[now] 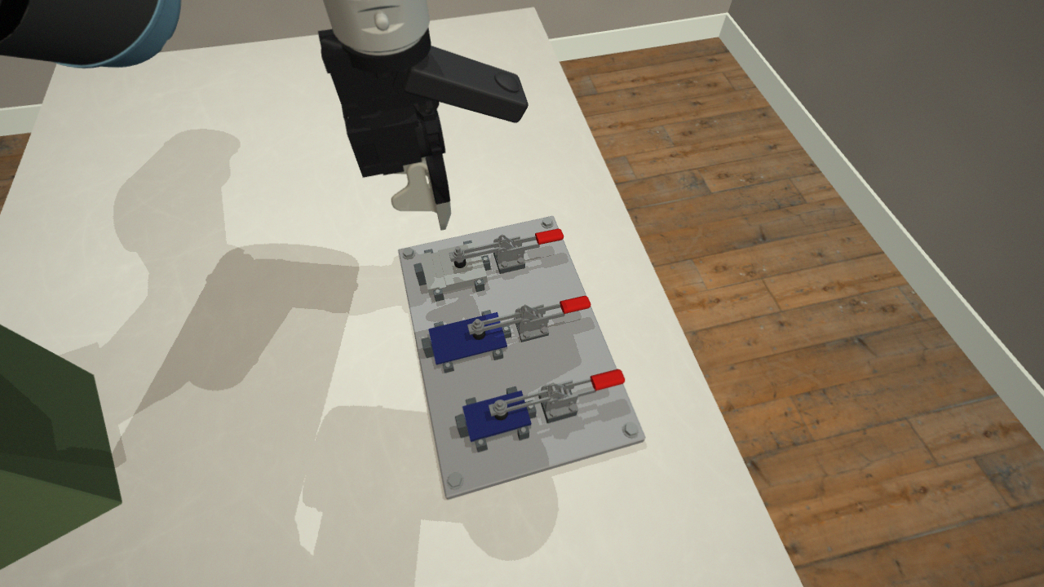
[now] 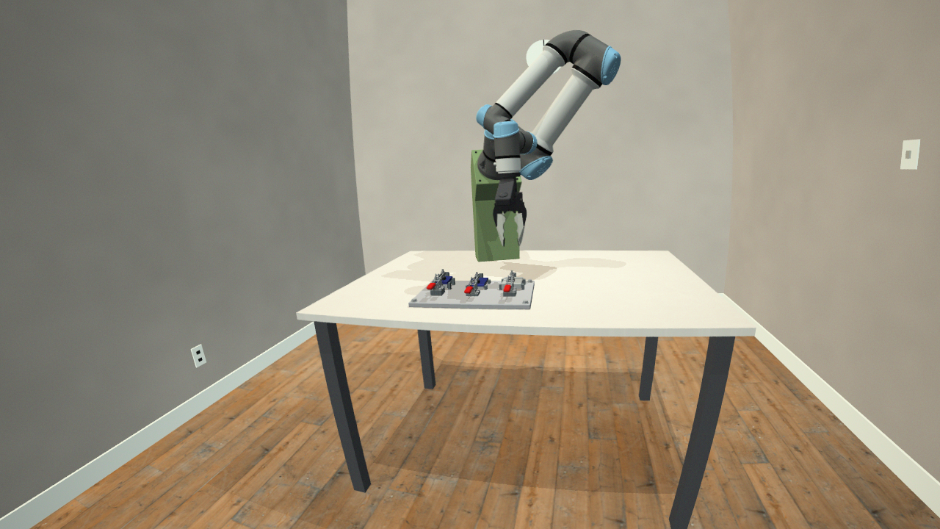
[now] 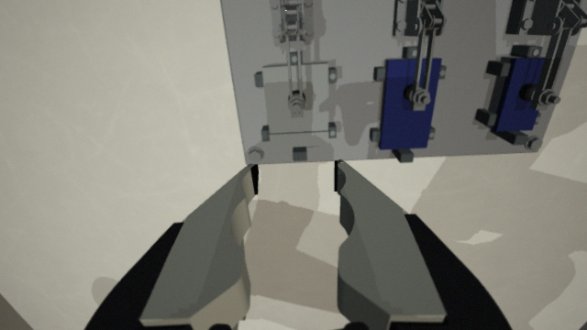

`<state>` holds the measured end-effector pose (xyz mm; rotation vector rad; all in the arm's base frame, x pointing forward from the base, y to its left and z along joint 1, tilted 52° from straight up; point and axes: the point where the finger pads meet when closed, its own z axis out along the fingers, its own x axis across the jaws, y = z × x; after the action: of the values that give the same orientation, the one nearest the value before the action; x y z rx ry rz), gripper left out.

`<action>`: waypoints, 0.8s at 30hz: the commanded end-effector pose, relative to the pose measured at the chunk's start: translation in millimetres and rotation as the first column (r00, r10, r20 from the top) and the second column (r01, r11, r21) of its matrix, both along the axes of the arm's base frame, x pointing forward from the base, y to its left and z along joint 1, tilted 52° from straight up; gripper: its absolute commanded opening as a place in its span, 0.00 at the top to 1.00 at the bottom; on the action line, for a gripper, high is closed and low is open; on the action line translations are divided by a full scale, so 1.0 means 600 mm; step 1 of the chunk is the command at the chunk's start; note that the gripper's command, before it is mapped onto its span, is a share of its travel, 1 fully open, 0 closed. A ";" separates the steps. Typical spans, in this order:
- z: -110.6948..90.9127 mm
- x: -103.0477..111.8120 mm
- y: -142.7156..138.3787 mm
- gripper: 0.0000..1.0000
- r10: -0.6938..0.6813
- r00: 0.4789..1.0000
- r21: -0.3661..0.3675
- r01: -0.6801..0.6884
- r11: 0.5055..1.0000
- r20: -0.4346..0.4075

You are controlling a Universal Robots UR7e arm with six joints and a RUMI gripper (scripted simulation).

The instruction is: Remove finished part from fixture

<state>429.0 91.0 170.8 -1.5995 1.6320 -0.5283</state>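
Observation:
A grey fixture plate (image 1: 510,350) lies on the table with three toggle clamps with red handles. The finished grey part (image 1: 453,271) sits in the far station under its clamp; it also shows in the wrist view (image 3: 297,98). Two blue blanks (image 1: 466,337) (image 1: 496,417) sit clamped in the middle and near stations. My gripper (image 1: 431,200) hangs well above the table, just off the plate's far edge near the grey part. Its fingers stand partly open with nothing between them.
A green block (image 1: 43,430) stands at the table's left side, the arm's base. The table edge runs right of the plate, with wooden floor (image 1: 802,292) beyond. In the exterior view the plate (image 2: 473,297) sits near the table's front left.

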 end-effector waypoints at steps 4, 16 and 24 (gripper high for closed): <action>-0.002 0.004 0.001 0.72 -0.005 1.000 -0.004 0.005 1.000 0.000; -0.003 0.005 0.002 0.72 -0.005 1.000 -0.004 0.005 1.000 0.000; 0.003 0.010 0.001 0.72 -0.005 1.000 -0.004 0.005 1.000 0.000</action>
<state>433.0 91.6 170.2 -1.5987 1.6369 -0.5337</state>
